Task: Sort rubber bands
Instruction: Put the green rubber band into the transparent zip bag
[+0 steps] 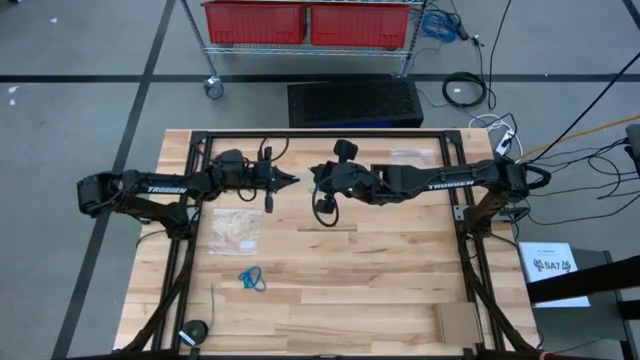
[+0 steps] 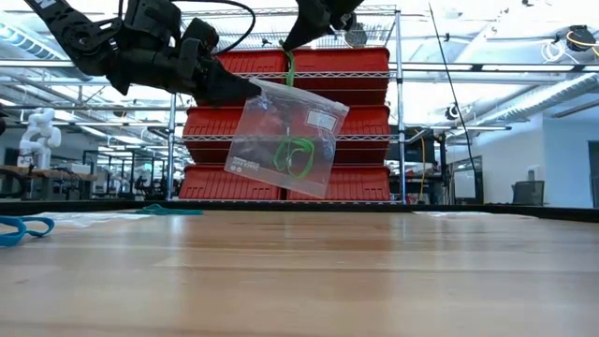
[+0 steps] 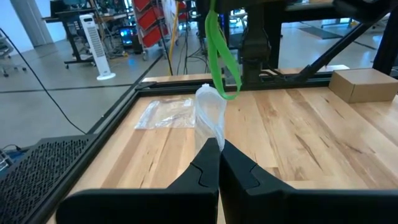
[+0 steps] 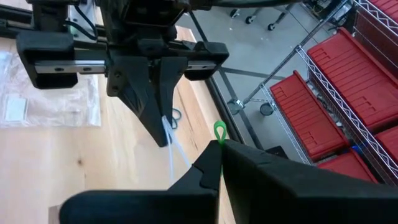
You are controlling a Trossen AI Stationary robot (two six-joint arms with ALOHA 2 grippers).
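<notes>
A clear zip bag (image 2: 285, 136) hangs above the table's middle with several light green rubber bands (image 2: 298, 154) inside. My left gripper (image 1: 290, 181) is shut on the bag's upper corner. My right gripper (image 1: 316, 176) is just above the bag's mouth, shut on one light green rubber band (image 2: 290, 67) that hangs down toward the bag. Bright blue rubber bands (image 1: 252, 278) lie on the table near the front left. They also show in the low view (image 2: 19, 227). My left gripper pinches the bag's top edge at one corner (image 3: 208, 134) between its two fingers, coming level from the table's left. The bag hangs tilted below the fingers, clear of the table. My right gripper pinches the top end of the green band's loop (image 4: 219, 132) between its fingertips. The band hangs below them, stretched long (image 3: 219, 56), its lower end at the bag's mouth.
A second zip bag (image 1: 235, 228) with pale contents lies on the table under the left arm, and another (image 1: 415, 155) lies at the far right. A cardboard box (image 1: 455, 322) sits near the front right and a black round object (image 1: 195, 330) at the front left.
</notes>
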